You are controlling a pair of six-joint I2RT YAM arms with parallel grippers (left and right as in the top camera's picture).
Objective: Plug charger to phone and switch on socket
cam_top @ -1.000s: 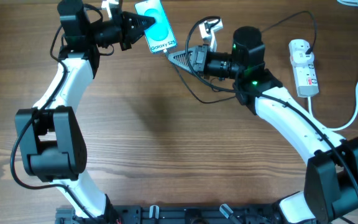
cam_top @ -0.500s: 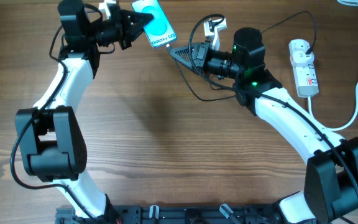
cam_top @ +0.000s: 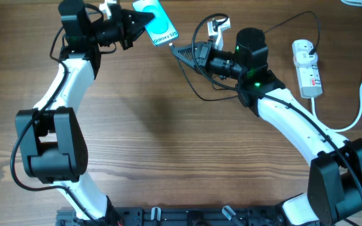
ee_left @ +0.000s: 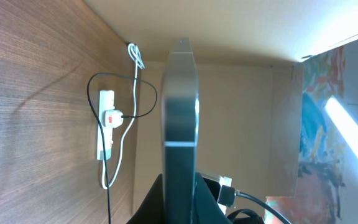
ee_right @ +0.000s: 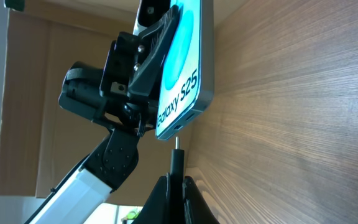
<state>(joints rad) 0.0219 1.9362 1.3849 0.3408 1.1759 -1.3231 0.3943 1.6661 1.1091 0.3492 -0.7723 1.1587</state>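
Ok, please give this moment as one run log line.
left gripper: shut on phone | right gripper: shut on charger | plug tip: just short of phone port | socket: no gripper near

Indoor robot lab bench: two robot arms (cam_top: 68, 81) on a wood-grain table (cam_top: 168, 138), beige wall (ee_left: 241, 124), colourful painting (ee_left: 322, 149) at 3 o'clock.

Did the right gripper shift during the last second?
Yes. In the overhead view the right gripper, shut on the charger, shifted slightly up the image, measured against the fixed socket.
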